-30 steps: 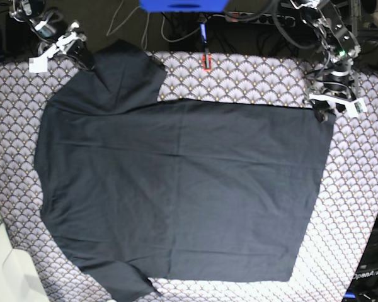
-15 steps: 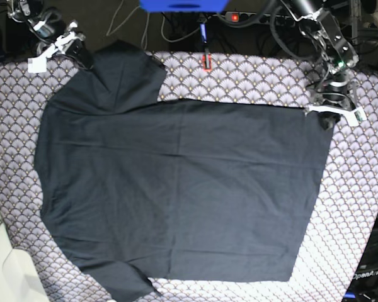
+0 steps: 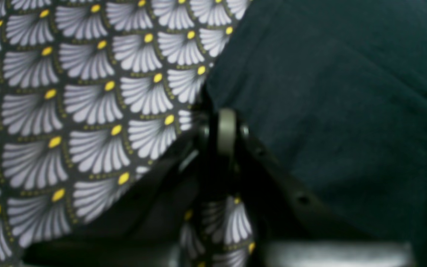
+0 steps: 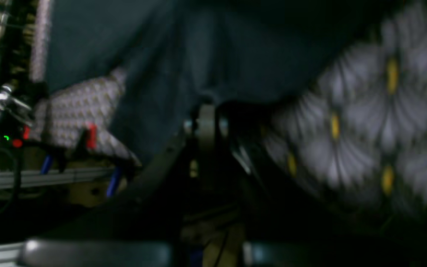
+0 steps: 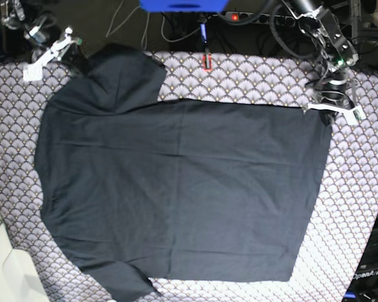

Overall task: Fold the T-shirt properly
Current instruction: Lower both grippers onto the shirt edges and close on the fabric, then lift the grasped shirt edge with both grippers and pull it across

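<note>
The black T-shirt (image 5: 176,189) lies spread flat on the scallop-patterned tablecloth (image 5: 359,189), collar side to the left and hem to the right. My left gripper (image 5: 328,113) is at the far hem corner. In the left wrist view it (image 3: 226,128) is shut, with the T-shirt (image 3: 328,92) edge running into its tips. My right gripper (image 5: 75,58) is at the far sleeve (image 5: 123,75). In the right wrist view it (image 4: 206,122) is shut on the dark fabric (image 4: 217,48), which hangs raised off the cloth; that view is blurred.
Cables and a power strip (image 5: 246,16) lie behind the table's far edge. A blue object (image 5: 183,5) sits at the top centre and a small red item (image 5: 206,61) on the far edge. A pale surface (image 5: 3,270) borders the near left corner.
My right gripper has barely moved, still shut at the far sleeve. My left gripper has shifted slightly back at the hem corner.
</note>
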`<state>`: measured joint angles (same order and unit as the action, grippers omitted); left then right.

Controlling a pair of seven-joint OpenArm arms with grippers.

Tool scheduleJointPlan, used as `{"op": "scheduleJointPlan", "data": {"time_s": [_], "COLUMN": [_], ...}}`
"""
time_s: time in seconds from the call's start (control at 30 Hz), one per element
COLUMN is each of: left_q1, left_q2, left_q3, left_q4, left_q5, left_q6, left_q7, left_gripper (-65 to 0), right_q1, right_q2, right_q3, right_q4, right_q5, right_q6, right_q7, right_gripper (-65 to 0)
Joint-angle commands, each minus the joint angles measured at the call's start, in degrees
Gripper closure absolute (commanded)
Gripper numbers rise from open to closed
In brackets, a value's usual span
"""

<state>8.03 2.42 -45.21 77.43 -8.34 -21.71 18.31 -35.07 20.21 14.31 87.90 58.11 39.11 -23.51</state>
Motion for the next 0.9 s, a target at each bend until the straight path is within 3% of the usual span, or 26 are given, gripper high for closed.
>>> {"op": "scheduleJointPlan", "data": {"time_s": [0.0, 0.1, 0.27, 0.53, 0.7, 0.87], "left_q1": [0.5, 0.3, -2.5, -6.8, -11.6, -16.1], "left_q2": [-0.3, -0.2, -0.7, -0.7, -2.0, -2.0], "left_q3": [0.2, 0.2, -0.1, 0.2, 0.2, 0.2], "left_q4": [1.9, 3.8, 4.1, 4.2, 3.5, 3.4], "left_q5": [0.1, 0.1, 0.1, 0.6, 0.6, 0.6], "left_q6": [-0.3, -0.3, -0.3, -0.2, 0.0, 0.3], "left_q7": [0.4, 0.6, 6.9, 8.4, 14.7, 18.2], "left_gripper": [0.0, 0.0, 0.0, 0.0, 0.0, 0.0], "right_q1": [-0.2, 0.3, 2.0, 11.7, 18.3, 24.2], "right_q2": [1.3, 1.6, 1.6, 1.6, 2.6, 2.9], "right_q3": [0.4, 0.4, 0.5, 7.7, 10.5, 10.4], "right_q4": [2.1, 5.6, 7.6, 7.4, 7.4, 4.2], "right_q5": [1.5, 1.5, 1.5, 1.5, 1.4, 1.4], "right_q6": [0.9, 0.9, 0.9, 0.9, 0.9, 0.9], "right_q7": [1.0, 1.0, 0.1, -11.1, -17.8, -20.8], "right_gripper": [0.0, 0.0, 0.0, 0.0, 0.0, 0.0]}}
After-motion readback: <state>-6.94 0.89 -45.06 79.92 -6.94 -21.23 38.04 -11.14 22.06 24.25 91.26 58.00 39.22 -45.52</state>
